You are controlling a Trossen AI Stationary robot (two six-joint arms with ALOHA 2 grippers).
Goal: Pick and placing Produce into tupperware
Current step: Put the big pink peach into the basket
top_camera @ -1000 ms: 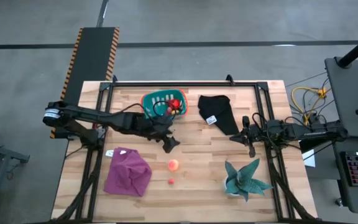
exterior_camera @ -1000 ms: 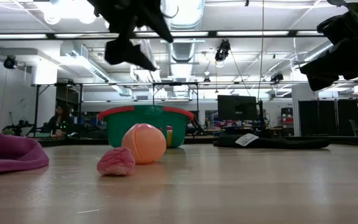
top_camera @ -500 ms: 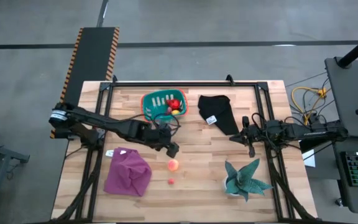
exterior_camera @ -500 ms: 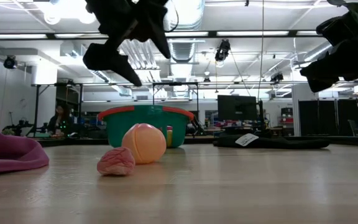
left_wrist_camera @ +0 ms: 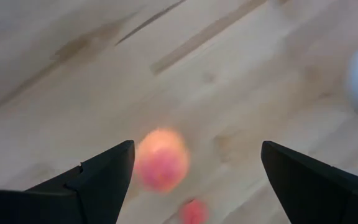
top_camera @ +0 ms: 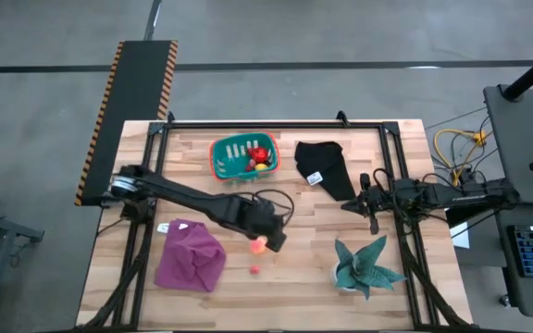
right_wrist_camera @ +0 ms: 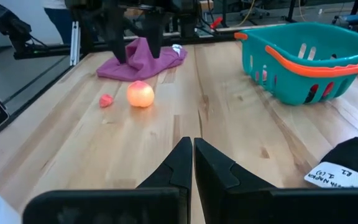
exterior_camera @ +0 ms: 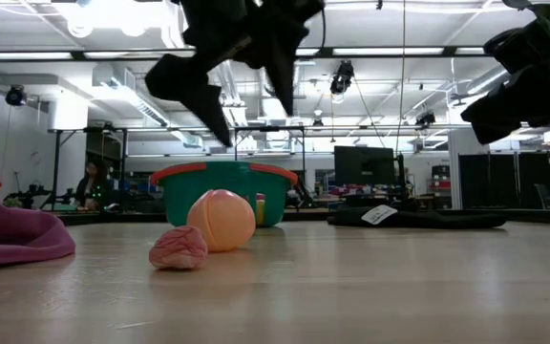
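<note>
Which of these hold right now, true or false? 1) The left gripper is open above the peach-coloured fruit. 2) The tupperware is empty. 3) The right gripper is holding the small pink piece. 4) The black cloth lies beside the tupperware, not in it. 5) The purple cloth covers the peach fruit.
1) True: the left gripper hangs open over the peach-coloured fruit, not touching it.
2) False: the tupperware already holds red and yellow produce.
3) False: the right gripper is shut on nothing; the small pink piece lies on the table.
4) True: the black cloth lies beside it.
5) False: the purple cloth lies apart from the fruit.
</note>
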